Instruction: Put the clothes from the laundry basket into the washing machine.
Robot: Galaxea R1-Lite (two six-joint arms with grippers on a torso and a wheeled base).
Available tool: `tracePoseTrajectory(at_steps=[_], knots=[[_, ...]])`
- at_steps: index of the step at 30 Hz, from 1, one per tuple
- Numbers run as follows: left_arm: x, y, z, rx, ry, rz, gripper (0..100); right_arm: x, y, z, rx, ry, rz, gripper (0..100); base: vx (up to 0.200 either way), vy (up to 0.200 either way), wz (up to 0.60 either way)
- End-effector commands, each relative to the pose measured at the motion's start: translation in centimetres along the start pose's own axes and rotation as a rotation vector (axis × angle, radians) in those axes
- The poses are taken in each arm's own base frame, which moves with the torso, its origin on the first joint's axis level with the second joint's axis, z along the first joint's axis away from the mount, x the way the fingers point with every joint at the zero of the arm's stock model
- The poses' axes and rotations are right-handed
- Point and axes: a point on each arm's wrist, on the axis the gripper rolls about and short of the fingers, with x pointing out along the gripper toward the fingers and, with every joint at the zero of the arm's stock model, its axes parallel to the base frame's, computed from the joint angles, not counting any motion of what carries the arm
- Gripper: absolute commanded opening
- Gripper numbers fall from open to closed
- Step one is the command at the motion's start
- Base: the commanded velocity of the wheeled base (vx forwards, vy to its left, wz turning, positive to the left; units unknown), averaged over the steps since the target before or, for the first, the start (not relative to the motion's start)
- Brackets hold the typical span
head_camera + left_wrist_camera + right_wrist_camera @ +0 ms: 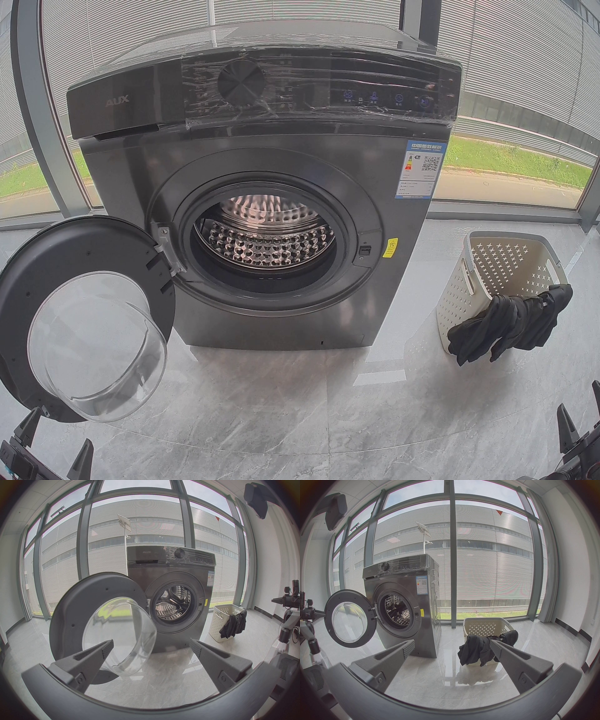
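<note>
Glossy grey marble-look floor (262, 425) w/ pale reflections. Floor-to-ceiling windows (493, 558) in dark frames along far side; outside, grey ribbed bldg (140, 527), grass strip (512, 159), pole (125, 542) w/ panel on top. Black box (256, 495) mounted high on white wall nr ceiling corner.

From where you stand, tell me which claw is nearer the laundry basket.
The right claw, on the same side as the basket; the left claw sits by the washer's open door.

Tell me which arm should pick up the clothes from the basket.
Right. The clothes hang over the rim of the basket on the robot's right, in front of the right arm, jaws open; the left arm faces the open washer door.
</note>
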Motion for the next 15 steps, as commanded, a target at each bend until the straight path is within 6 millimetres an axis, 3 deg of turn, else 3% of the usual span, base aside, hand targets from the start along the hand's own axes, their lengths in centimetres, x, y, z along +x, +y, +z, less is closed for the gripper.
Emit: tracePoseTrajectory(at_steps=[1, 15], knots=[[0.02, -0.03, -0.52, 0.0, -0.001, -0.001, 100, 0.01, 0.0, -0.47, 0.001, 0.002, 0.0, 100, 0.0, -0.2, 0.0], [0.02, -0.02, -0.52, 0.0, -0.001, 0.0, 100, 0.01, 0.0, -0.47, -0.001, 0.002, 0.0, 100, 0.0, -0.2, 0.0]])
